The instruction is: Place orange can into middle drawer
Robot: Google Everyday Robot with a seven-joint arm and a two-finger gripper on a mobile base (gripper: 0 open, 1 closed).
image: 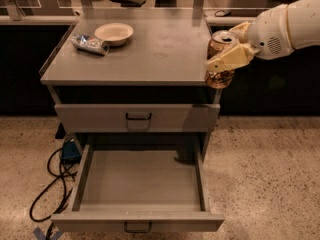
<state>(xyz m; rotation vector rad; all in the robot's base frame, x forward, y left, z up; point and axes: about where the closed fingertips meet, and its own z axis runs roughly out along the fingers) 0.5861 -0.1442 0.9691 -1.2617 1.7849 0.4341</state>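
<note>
Orange can (218, 44), shiny cyl., pinched by pale end effector (223, 54) off cabinet (160, 59) rt edge.

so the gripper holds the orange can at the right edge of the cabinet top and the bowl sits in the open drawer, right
Not the bowl: the camera view shows it on the cabinet top, back left, beside a silver-and-blue item, not in the open middle drawer. The rest holds: the gripper grips the orange can at the top's right edge.
</note>
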